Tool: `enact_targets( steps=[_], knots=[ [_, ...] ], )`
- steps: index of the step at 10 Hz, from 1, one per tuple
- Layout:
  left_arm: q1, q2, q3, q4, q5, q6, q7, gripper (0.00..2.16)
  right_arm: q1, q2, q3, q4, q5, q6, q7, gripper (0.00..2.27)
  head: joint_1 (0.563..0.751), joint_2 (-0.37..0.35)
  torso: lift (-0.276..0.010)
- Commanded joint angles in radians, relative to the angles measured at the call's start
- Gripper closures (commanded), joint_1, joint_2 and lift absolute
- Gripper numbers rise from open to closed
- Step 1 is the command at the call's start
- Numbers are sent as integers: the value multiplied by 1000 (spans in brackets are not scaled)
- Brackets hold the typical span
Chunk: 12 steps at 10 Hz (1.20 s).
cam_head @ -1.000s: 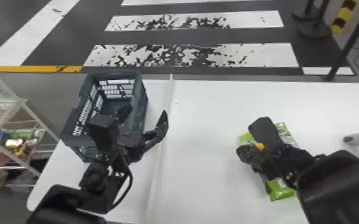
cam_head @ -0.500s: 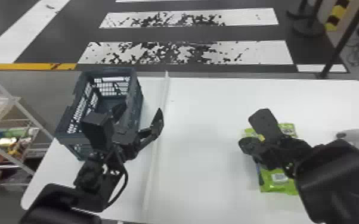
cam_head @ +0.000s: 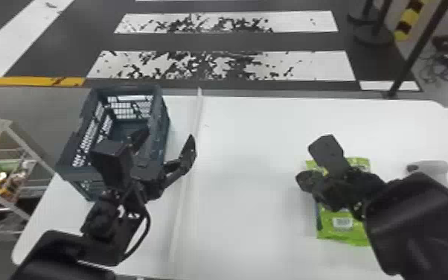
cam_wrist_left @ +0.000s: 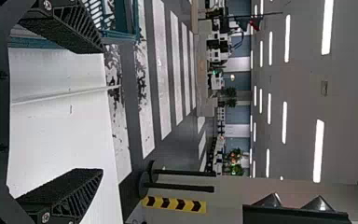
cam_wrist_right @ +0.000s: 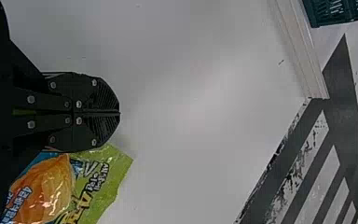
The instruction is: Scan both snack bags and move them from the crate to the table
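Observation:
In the head view my left gripper (cam_head: 165, 147) stands open over the near right side of the dark crate (cam_head: 162, 128), hiding part of its inside. The left wrist view has the two fingers of the left gripper (cam_wrist_left: 101, 111) wide apart, nothing between them. My right gripper (cam_head: 304, 182) is above a green snack bag (cam_head: 342, 236) lying on the white table (cam_head: 245, 156), covering its middle. Seen from the right wrist, the right gripper (cam_wrist_right: 118, 112) is shut with its fingers together; the bag (cam_wrist_right: 116, 170), printed with orange food, lies beside and partly under it.
A grey handheld scanner (cam_head: 433, 169) lies to the right of the bag, partly behind the right arm. A thin pale strip (cam_head: 186, 186) runs along the table between crate and bag. Wire shelving (cam_head: 22, 145) stands to the left, past the table's edge.
The bag's outline sits straighter and somewhat farther right than a second ago. The head view has shifted slightly. The left gripper keeps its place over the crate.

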State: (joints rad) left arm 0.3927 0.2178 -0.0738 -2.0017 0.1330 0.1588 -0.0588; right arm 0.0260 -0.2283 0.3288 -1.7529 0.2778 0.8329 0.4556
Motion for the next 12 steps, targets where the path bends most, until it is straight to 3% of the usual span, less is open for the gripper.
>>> enact_targets(
  steps=[1, 2, 4, 5, 8, 12],
  knots=[
    [0, 0, -1, -2, 1, 0, 0, 87, 19, 0, -1, -30, -17, -8, 0, 2250, 695, 70, -88],
    [0, 0, -1, -3, 1, 0, 0, 87, 54, 0, -24, -106, -66, -24, -2, 2098, 695, 72, -88],
    [5, 2, 3, -9, 1, 0, 0, 87, 134, 0, -122, -281, -140, -33, -3, 623, 695, 95, -88],
    [6, 3, 8, -9, 1, 0, 0, 87, 164, 0, -177, -346, -155, -21, -5, 188, 695, 93, -88],
    [11, 5, 14, -12, 8, -3, 0, 87, 235, -2, -389, -422, -236, 1, 0, 140, 695, 32, -88],
    [11, 5, 22, -11, 16, -6, -3, 87, 270, -31, -606, -318, -292, -45, 18, 140, 695, -109, -88]
  ],
)
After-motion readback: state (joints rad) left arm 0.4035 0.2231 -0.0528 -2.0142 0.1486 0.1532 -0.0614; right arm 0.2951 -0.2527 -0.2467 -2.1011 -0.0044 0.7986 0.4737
